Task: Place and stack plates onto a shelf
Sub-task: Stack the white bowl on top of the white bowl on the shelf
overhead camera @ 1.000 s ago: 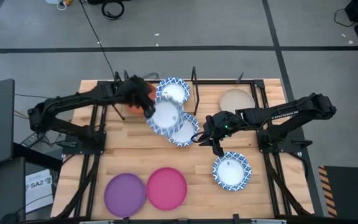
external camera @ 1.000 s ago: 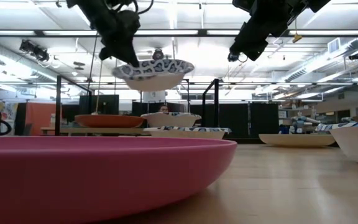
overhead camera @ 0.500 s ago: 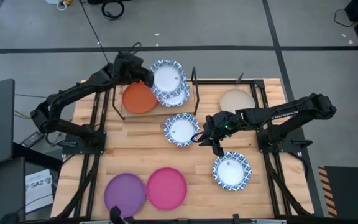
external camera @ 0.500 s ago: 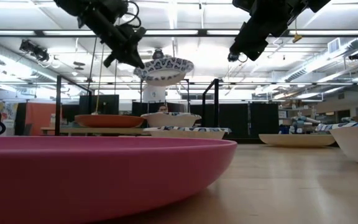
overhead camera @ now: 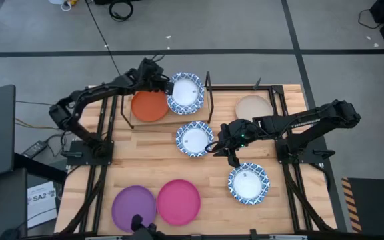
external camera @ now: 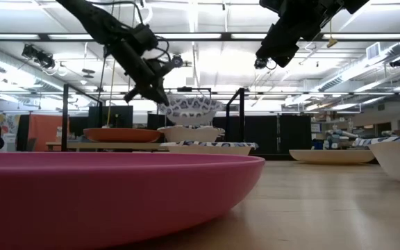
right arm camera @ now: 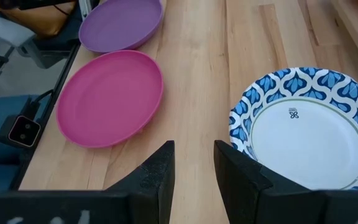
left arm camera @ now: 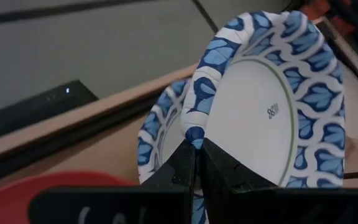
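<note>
A blue-and-white patterned plate [overhead camera: 185, 93] is pinched by its rim in the left gripper [overhead camera: 165, 85], whose fingers are closed tight on the near edge. A second ago this plate hung high over the middle of the table; since then the left arm has carried it back and lowered it, so it now sits just above, perhaps touching, a second patterned plate [left arm camera: 160, 134] already lying on the shelf [overhead camera: 209, 85]. Contact between the two cannot be told for certain. In the left wrist view the held plate overlaps the lower one closely, slightly offset.

Beside the left gripper, on the same shelf board, lies a plain orange plate [overhead camera: 149, 106]. This suggests the stacking step is nearly finished for this plate, with release the likely next move; a small offset could leave the stack uneven.

The right gripper [overhead camera: 227, 147] hovers over the table and has not moved in the last second. Its fingers stand partly apart and hold nothing. Just beside it lies a third patterned plate [overhead camera: 194, 139]; near it on the other side a fourth [overhead camera: 249, 183]. Farther off are a pink plate [overhead camera: 179, 201], a purple plate [overhead camera: 133, 207] and a beige plate [overhead camera: 253, 107].
</note>
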